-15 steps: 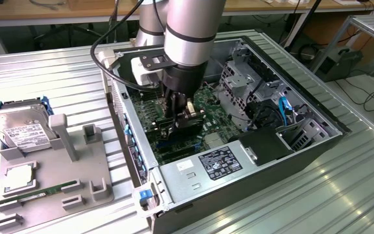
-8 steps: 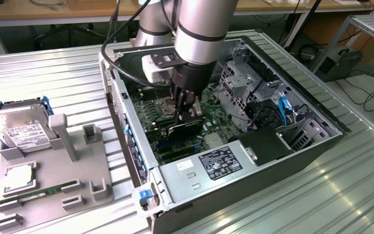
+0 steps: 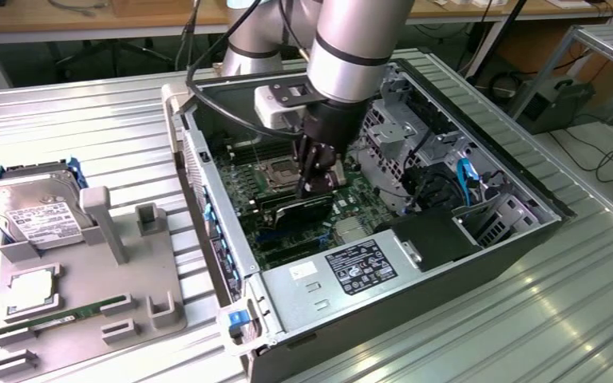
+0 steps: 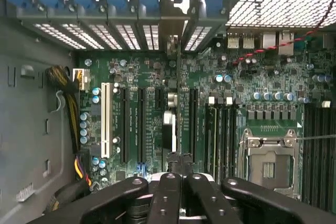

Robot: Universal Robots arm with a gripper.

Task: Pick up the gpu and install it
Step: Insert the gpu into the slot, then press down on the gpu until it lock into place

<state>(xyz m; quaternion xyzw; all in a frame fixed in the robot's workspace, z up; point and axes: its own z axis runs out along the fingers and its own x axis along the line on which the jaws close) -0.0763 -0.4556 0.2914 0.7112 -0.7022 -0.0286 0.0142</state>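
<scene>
**A:** Where is the thin flat black card with the silvery strip, the gpu (image 3: 288,210)?

**B:** Inside the big open black metal computer case (image 3: 477,239), standing on its edge on the green board (image 4: 152,77) at the case's floor.

**A:** Is the black end effector (image 3: 315,182) letting go?

**B:** No. It is pinched on the gpu's top edge.

**A:** So what is done?

**B:** Step 1, the picking up, looks done. The card sits by a long slot. I cannot tell if it is pushed all the way in.

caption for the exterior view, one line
Gripper holds the gpu upright over the motherboard inside the open case.
</scene>
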